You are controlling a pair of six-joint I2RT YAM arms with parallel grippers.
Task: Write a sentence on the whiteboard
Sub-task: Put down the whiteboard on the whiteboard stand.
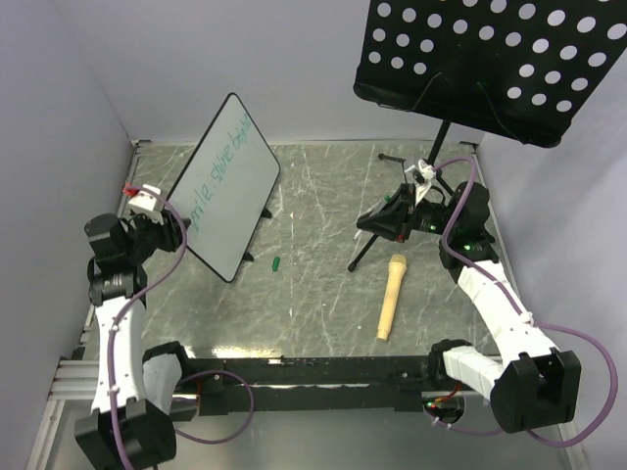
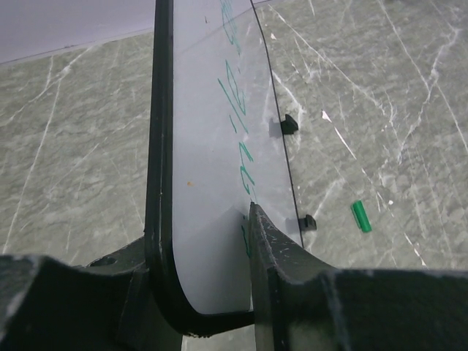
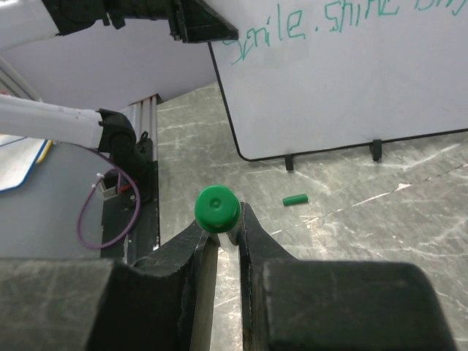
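The whiteboard (image 1: 235, 196) stands tilted on its small feet at the left of the table. The teal sentence (image 1: 217, 168) runs along its upper long edge, and in the right wrist view the sentence (image 3: 307, 22) reads "Smile. shine bri…". My left gripper (image 1: 174, 217) is shut on the board's near top corner. In the left wrist view the whiteboard (image 2: 212, 168) lies slanted between that gripper's (image 2: 201, 234) fingers. My right gripper (image 1: 372, 223) hangs right of centre, away from the board. It (image 3: 223, 219) is shut on a green-ended marker (image 3: 216, 209).
A small green cap (image 1: 277, 262) lies on the table in front of the board. A beige wooden handle (image 1: 390, 297) lies right of centre. The black perforated music stand (image 1: 490, 59) rises at the back right, and its tripod legs (image 1: 364, 257) spread under my right gripper.
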